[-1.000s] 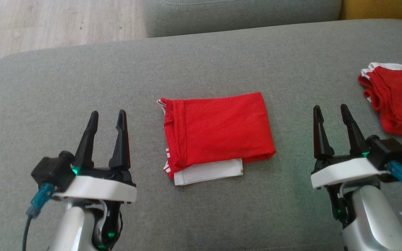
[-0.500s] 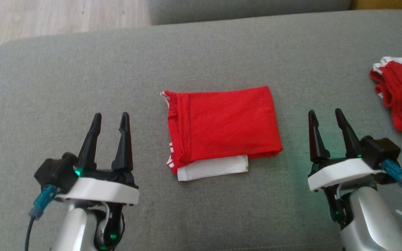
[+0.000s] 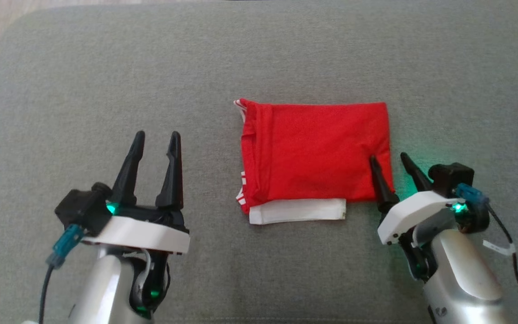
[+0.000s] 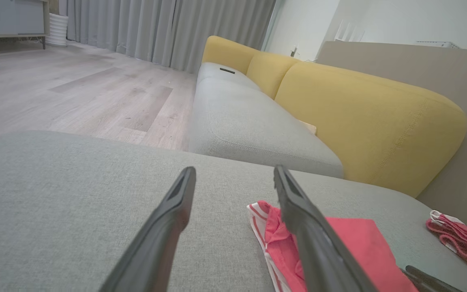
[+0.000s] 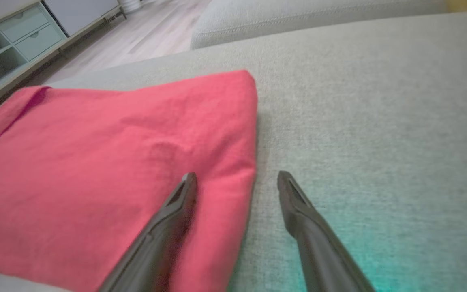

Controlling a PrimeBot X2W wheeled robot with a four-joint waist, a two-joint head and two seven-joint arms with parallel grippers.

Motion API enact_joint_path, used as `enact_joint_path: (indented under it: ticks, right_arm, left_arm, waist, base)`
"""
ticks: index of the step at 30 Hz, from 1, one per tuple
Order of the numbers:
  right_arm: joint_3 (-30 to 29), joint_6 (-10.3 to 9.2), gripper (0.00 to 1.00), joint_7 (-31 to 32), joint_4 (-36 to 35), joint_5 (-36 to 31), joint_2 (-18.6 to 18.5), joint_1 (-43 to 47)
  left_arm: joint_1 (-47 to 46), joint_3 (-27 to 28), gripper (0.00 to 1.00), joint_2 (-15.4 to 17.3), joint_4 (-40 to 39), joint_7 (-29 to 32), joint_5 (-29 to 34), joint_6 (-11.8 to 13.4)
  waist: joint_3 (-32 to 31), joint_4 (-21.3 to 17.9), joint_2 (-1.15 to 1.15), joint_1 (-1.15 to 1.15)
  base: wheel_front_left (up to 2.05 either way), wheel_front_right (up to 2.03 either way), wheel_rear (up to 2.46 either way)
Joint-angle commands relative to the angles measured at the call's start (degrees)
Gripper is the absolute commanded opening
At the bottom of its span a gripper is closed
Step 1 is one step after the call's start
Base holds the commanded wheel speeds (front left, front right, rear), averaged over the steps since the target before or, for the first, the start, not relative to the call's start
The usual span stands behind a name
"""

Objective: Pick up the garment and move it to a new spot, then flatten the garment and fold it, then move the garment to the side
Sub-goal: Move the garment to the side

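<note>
Well, we see the folded garment lying flat near the middle of the grey seat cushion, a little nearer its right edge than its left. The right fingers stand wide apart and empty, straddling the garment's right edge close to its near right corner. One finger is over the red cloth and the other over bare cushion just beside it (whether the inner one presses the cloth we cannot tell). The left fingers are spread just as wide, hold nothing, and hover over bare cushion well apart from the garment's left edge.

From the right wrist we get the close look: the garment's edge runs up between the two fingers, with a pale cabinet beyond the cushion. The left wrist view adds the room: a yellow backrest, grey curtains, a wood-plank floor, and more of a second red garment, bunched at the cushion's right edge.

The garment is a neat rectangle of soft red knit, with a white band along its near edge and red-and-white striped trim at its left corners. The cushion is coarse woven fabric with rounded corners.
</note>
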Motion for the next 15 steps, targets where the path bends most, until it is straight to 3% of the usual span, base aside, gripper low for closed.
enact_joint_path:
  ticks: [1,8,9,10,15]
  right_arm:
    - [2.1,0.39,1.0,0.6,-0.2,1.1,0.1,-2.1]
    - [6.0,0.39,1.0,3.1,5.0,3.1,0.1,-3.3]
    - [6.6,0.39,0.88,3.2,5.5,3.0,0.1,-3.6]
    - [7.1,0.39,0.04,3.1,5.8,2.7,0.1,-3.9]
    - [7.1,0.39,0.0,1.3,6.4,1.1,0.1,-5.2]
  left_arm:
    - [-2.2,1.5,1.0,0.3,-1.4,-0.3,-0.4,0.1]
    - [-2.1,1.8,1.0,0.3,-1.1,-0.3,-0.3,0.5]
    - [-2.1,1.8,1.0,0.3,-1.1,-0.3,-0.3,0.4]
    - [-2.0,1.8,1.0,0.3,-1.0,-0.3,-0.2,0.4]
    - [-2.0,2.0,1.0,0.3,-1.1,-0.3,0.1,0.2]
  waist:
    - [0.1,0.7,0.0,0.0]
    - [0.0,0.9,0.0,0.0]
    - [0.0,0.7,0.0,0.0]
    - [-0.1,0.5,0.0,0.0]
    - [-0.5,-0.8,0.0,0.0]
  base:
    - [0.0,0.0,0.0]
    - [0.0,0.0,0.0]
    - [0.0,0.0,0.0]
    - [0.0,0.0,0.0]
    - [0.0,0.0,0.0]
